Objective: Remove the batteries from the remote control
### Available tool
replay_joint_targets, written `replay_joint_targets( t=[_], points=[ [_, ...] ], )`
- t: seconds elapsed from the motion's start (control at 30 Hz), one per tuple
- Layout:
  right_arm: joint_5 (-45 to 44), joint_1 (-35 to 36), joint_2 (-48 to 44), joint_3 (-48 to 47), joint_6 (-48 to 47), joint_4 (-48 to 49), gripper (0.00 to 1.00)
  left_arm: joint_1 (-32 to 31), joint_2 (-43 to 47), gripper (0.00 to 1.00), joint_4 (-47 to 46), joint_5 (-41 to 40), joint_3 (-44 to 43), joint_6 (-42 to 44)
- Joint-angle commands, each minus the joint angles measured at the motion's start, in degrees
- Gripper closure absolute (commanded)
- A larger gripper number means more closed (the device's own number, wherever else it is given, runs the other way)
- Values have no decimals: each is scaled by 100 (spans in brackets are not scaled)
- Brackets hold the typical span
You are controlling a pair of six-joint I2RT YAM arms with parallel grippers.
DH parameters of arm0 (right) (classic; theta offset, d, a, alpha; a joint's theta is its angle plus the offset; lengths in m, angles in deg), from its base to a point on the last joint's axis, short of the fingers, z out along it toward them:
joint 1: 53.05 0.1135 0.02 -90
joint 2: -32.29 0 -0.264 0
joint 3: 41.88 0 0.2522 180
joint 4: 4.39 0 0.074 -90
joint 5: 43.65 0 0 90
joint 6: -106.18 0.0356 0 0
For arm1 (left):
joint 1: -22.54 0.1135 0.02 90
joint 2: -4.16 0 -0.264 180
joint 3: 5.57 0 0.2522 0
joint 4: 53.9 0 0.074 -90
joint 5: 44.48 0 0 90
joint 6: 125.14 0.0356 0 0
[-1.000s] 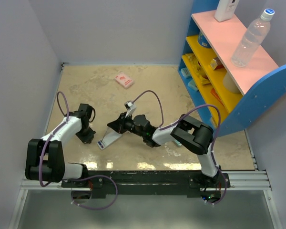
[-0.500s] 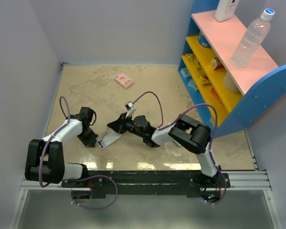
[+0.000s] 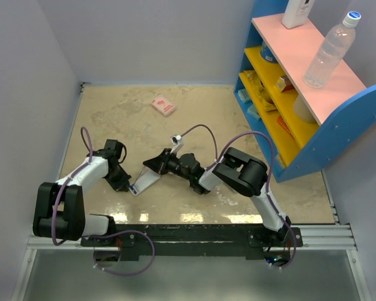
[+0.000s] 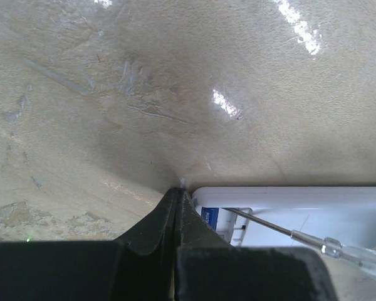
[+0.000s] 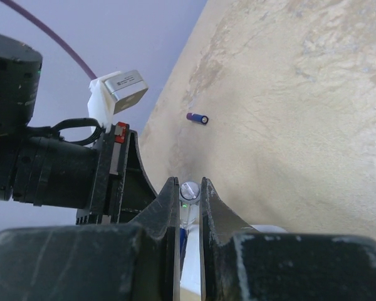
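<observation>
The white remote control (image 3: 144,182) lies flat on the floor between both grippers. In the left wrist view its open end (image 4: 313,213) shows a blue-labelled battery (image 4: 210,216) in the compartment. My right gripper (image 3: 158,164) is shut on a thin clear-handled screwdriver (image 5: 189,189). The screwdriver's metal shaft (image 4: 263,224) reaches into that compartment. My left gripper (image 3: 123,182) is shut and empty, and its tips (image 4: 177,194) touch the floor right beside the remote's corner. A loose purple battery (image 5: 198,118) lies on the floor beyond the right gripper (image 5: 189,188).
A pink packet (image 3: 163,105) lies at the back of the floor. A blue shelf unit (image 3: 301,81) with a plastic bottle (image 3: 329,50) on top stands at the right. Grey walls close in the left and back sides.
My left gripper has slid right, up to the remote's near-left end. My right arm's elbow has shifted left, and its gripper stays on the screwdriver at the remote.
</observation>
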Motion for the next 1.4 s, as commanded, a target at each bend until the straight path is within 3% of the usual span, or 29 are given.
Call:
replay_joint_targets(
  t=[0.0, 0.17, 0.7, 0.87, 1.1, 1.37],
  points=[
    [289, -30, 225, 51, 730, 546, 100, -83, -393, 100, -952, 265, 392, -57],
    [420, -206, 577, 279, 1222, 1055, 100, -145, -516, 100, -1031, 257, 348, -65],
    [666, -259, 604, 332, 1240, 968, 100, -347, -710, 100, -908, -103, 32, -92],
    [991, -504, 709, 279, 1749, 1380, 100, -356, -684, 100, -864, -192, -47, -30],
    [1036, -576, 69, 130, 635, -200, 100, -408, -587, 100, -996, 54, -39, 31],
    [1431, -628, 190, 7, 870, 60, 100, -567, -526, 100, -1128, 204, -100, 22]
  ],
)
